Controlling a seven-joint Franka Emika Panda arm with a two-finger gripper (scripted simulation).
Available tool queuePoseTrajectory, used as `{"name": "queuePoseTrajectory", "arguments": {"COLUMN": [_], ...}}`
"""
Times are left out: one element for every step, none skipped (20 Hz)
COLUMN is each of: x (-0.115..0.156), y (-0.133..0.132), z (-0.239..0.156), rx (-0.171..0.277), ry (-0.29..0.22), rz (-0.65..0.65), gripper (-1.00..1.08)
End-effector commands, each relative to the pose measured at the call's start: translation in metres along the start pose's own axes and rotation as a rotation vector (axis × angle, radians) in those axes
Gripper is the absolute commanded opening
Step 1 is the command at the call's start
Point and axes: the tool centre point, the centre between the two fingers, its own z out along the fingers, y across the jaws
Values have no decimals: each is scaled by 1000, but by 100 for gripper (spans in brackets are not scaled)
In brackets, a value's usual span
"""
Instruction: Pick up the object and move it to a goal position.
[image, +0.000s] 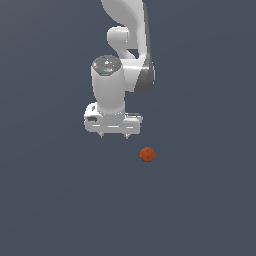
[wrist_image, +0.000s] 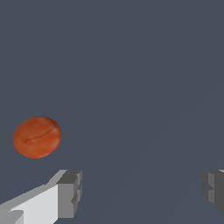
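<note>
Ball (image: 147, 154) lies apart from the claw (image: 113, 136) — outside its wide-spread, unladen fingers (wrist_image: 69, 194).

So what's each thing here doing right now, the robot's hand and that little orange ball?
hand: open, fingers spread wide, holding nothing, not touching the ball.
orange ball: free, lying outside the gap between the fingers, off toward the exterior view's right of the hand; not picked up yet.
</note>
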Motion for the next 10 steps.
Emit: {"name": "queuePoseTrajectory", "arguments": {"x": [0,0,0,0,-1,-1,-2,-2,-3,-3], "y": [0,0,-1,-3,-6,-9,-12,-16,-18,-20], "z": [0,0,1,2,3,4,6,8,9,10], "rx": [0,0,1,1,2,4,5,7,8,9], "ry": [0,0,-2,-4,-7,-11,-15,-19,-22,-24], "rz": [0,-1,-5,-11,-19,-30,-42,-53,-61,-67], "gripper": [100,100,100,100,100,100,100,100,100,100]}}
